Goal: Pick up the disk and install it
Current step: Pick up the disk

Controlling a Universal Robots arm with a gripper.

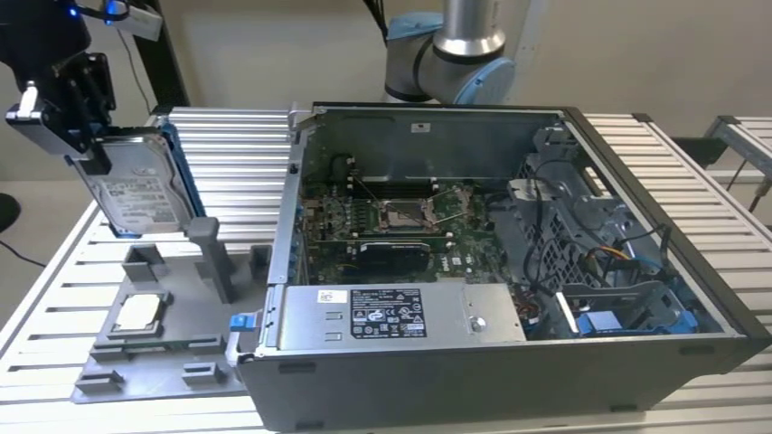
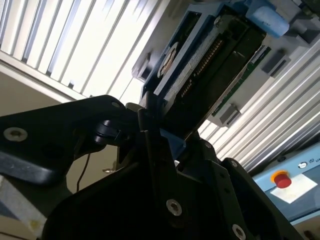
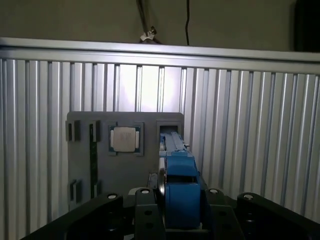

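Note:
In the exterior view the disk (image 1: 143, 188), a silver-grey drive with a white label in a blue frame, hangs upright at the exterior view's left. My gripper (image 1: 87, 149) is shut on its upper end. The disk's lower edge is level with the top of the upright post (image 1: 212, 258) of the grey holder tray (image 1: 169, 357). The first wrist view looks down along the blue frame (image 3: 178, 182), which sits between my black fingers (image 3: 145, 210) over the tray's slot (image 3: 170, 127). In the second wrist view, the disk's edge (image 2: 197, 70) sticks out past the fingers (image 2: 150, 145).
An open computer case (image 1: 422, 122) lies on the slatted metal table (image 1: 230, 154) at the exterior view's right, with a grey power-supply box (image 1: 386, 312) and a blue-clipped drive bay (image 1: 609, 321). A small square chip (image 1: 139, 312) rests in the tray.

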